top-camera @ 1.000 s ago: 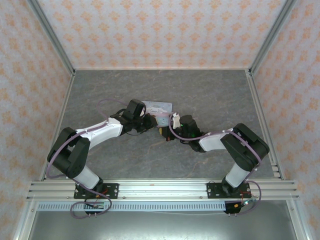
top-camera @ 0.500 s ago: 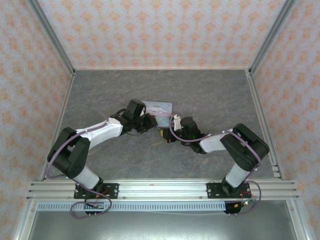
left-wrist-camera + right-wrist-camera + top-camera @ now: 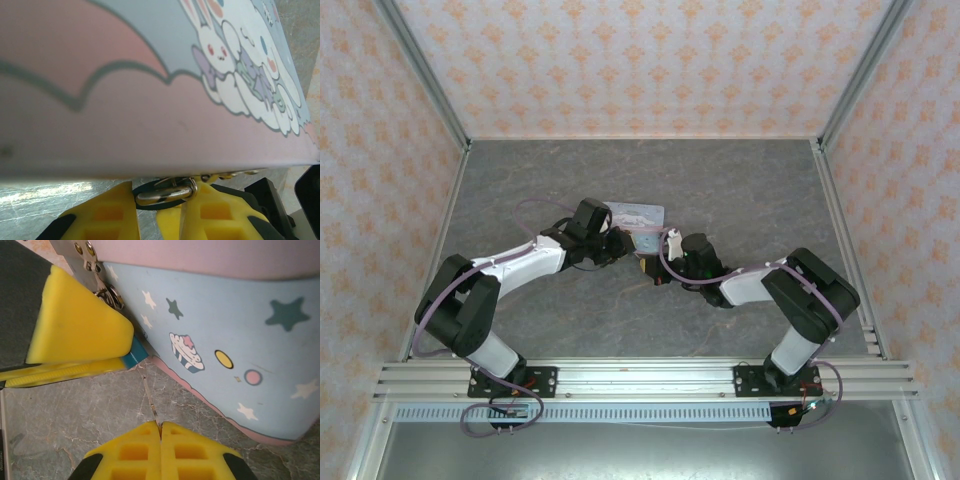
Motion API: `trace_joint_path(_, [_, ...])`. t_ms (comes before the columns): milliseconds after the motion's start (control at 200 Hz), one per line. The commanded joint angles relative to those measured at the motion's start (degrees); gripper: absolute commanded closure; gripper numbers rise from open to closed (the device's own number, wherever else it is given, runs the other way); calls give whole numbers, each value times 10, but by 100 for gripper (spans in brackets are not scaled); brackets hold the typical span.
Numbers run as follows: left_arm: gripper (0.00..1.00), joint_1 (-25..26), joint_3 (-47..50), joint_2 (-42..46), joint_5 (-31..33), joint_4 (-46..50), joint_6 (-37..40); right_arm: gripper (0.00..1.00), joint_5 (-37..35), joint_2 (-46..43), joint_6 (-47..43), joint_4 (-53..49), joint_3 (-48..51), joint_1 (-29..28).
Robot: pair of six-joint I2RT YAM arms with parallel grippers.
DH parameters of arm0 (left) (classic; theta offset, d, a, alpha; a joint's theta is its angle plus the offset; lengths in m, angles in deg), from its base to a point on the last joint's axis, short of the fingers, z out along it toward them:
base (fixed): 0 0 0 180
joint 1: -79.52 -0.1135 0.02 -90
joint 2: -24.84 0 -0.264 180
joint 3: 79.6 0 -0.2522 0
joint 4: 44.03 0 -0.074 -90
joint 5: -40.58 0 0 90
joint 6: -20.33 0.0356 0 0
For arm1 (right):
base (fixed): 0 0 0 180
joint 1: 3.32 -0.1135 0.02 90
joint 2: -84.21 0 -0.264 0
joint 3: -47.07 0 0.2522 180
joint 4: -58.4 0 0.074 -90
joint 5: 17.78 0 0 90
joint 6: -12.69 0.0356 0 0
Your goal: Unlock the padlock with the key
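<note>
Padlock (teal sliver) and key sit mostly hidden inside the jaws.

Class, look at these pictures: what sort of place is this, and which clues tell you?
Probably a purpose-built robot test cell: orange-patterned wallpaper panels set in bare aluminium framing, a grey marbled tabletop, and two white-and-black robot arms bolted to a metal rail.

Your padlock: tiny, teal-blue, tight beside the tin box. Your key: thin blade at its 6 o'clock, aimed toward 11, tip just beside it.
</note>
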Motion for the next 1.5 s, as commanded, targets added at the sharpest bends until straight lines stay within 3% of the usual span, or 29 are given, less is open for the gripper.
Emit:
trace_joint_path(0, [85, 4, -2, 15, -6, -7, -7, 100, 2, -11, 4, 27, -4, -3])
trace_joint_path(1496, [85, 14, -4, 25, -41, -12, -24, 100, 3, 29, -26, 53, -50, -2])
